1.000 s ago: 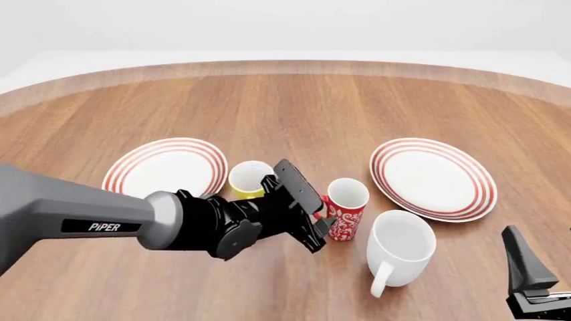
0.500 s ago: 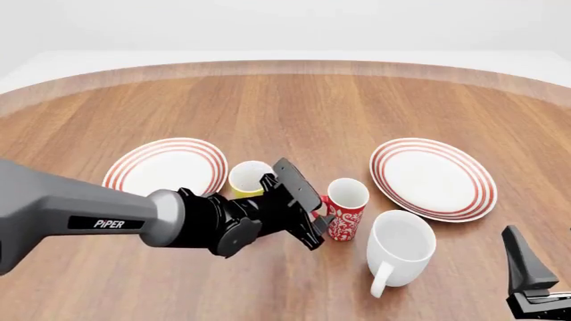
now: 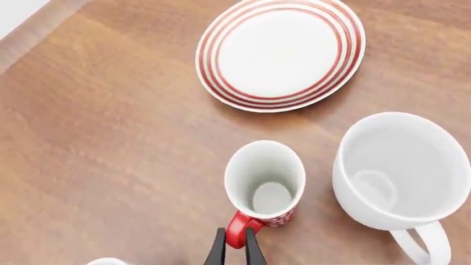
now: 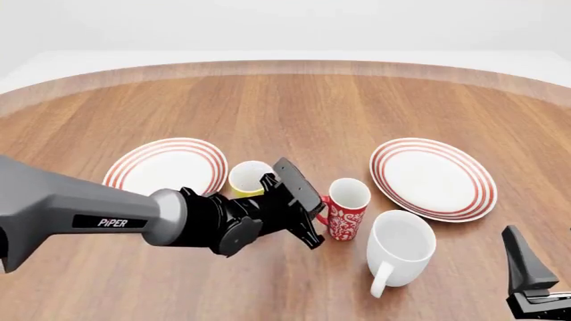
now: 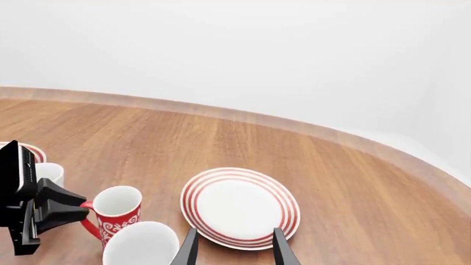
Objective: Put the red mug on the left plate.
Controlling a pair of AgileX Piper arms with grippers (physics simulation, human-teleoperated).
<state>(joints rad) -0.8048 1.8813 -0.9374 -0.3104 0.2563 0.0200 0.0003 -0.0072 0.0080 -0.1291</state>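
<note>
Round wooden bench (image 4: 295,107) under a plain white backdrop; all crockery sits in its near-centre band.

Left arm (image 4: 80,214), largest thing in view, reaches in from the near left and lies low across the bench, pointing right. Right arm stays parked at the near right corner, well apart from the work.

Two ringed plates: left plate (image 4: 165,167) on the left, right plate (image 4: 434,178) on the right. Both empty, nothing resting on either.

White mug (image 4: 400,249), the biggest cup, near and right of centre, handle toward the near edge, empty.

Red mug (image 4: 344,208) stands upright between the plates, just left of the white mug, empty, white inside. Its handle faces left, toward the left arm.

Yellow mug (image 4: 248,179) just right of the left plate, partly hidden behind the wrist.

Left end effector (image 3: 235,251): wrist view shows both fingers clenched on the red handle, mug lying straight ahead of them.

Right end effector (image 5: 231,248): fingers spread, grasping nothing.

Judgement: grasp looks made; the coming move is a lift, then a carry left past the yellow mug, which stands directly in the path to the left plate. Left arm is clearly the nearer one.
</note>
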